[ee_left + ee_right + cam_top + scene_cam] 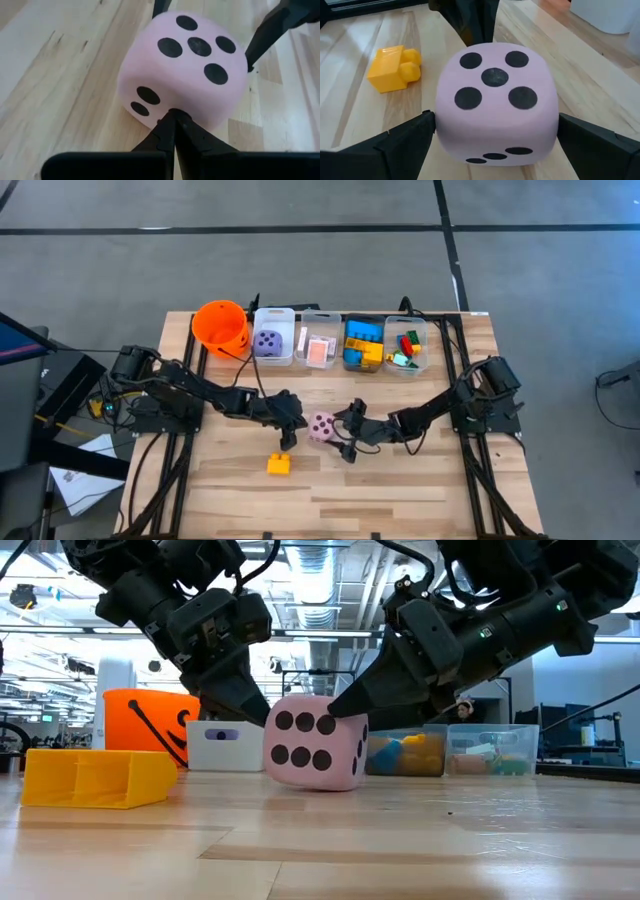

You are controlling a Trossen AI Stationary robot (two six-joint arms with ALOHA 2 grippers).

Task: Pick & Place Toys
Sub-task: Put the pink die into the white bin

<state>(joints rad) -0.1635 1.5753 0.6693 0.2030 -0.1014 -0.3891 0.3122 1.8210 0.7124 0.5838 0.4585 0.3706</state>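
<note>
Wooden bench (400, 480) is carrying everything; both arms are reaching in toward its middle.

Back edge: an orange bucket (221, 326) is standing beside a row of clear bins (385, 345), which are holding a purple die (267, 341), pink cards (319, 350) and mixed bricks.

Pink dotted die (321, 426) is sitting on the bench centre, between the two tools. Five-dot face is pointing up, a six-dot face is showing toward the low camera. Corners are rounded, skin looks matte and foam-like.

Right tool (495, 137) is straddling the die with fingers spread wide, one on each side, and looks close to or just touching the flanks; real squeeze cannot be confirmed. Left tool (174, 132) is pressed together, its tip meeting the die high on one side face, seemingly bracing it.

Yellow brick (279, 464) is lying near the die, toward the front edge, untouched.

Handling judgement: the die is probably very light and squashy, so it will be giving under pressure rather than slipping, though it may roll or pivot if pinched off-centre. Best hold is looking like two opposite flat faces, mid-height, fingers square to them. Brick is likely hard and slick by contrast; its flat sides are offering the hold.
</note>
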